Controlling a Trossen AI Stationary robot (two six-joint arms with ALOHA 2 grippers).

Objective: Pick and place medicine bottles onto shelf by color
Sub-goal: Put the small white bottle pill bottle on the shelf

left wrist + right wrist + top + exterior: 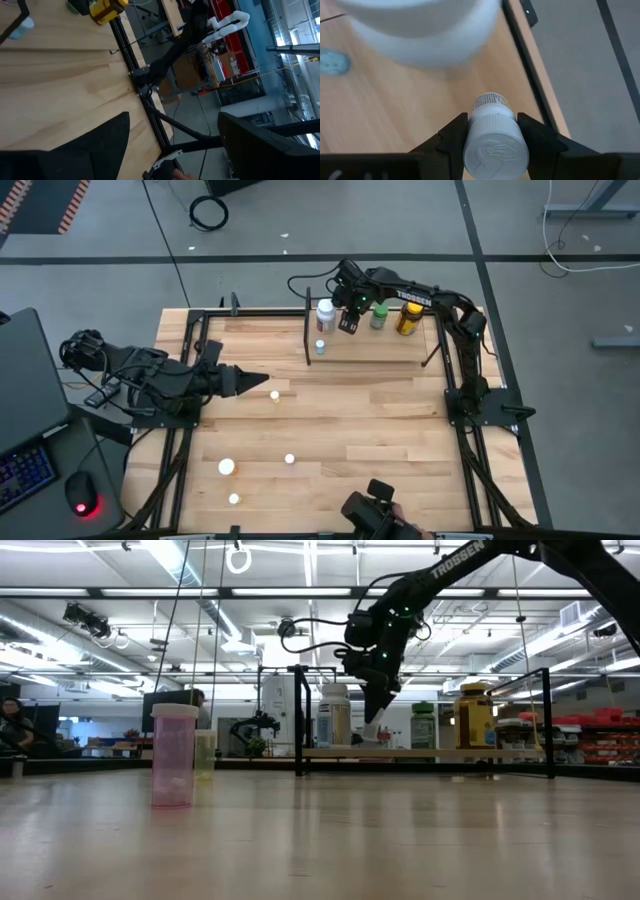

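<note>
Large white bottle blurred, cut off in right wrist view; label unreadable.

Both arms are dark, near-black, six-joint builds w/ matte housings. Right arm, over the shelf end of the tabletop, carries white "TROSSEN" lettering along its forearm link, legible in high and low views. Small green indicator lights glow near its wrist, just above the shelf. Thin black cables loop off the wrist and elbow. Right gripper: two black, angular, wedge-shaped fingers w/ flat inner faces. Left arm, well apart from the shelf, ends in a tapered black gripper; fingers broad, smooth, dark. A black cable bundle sits at its base.
</note>
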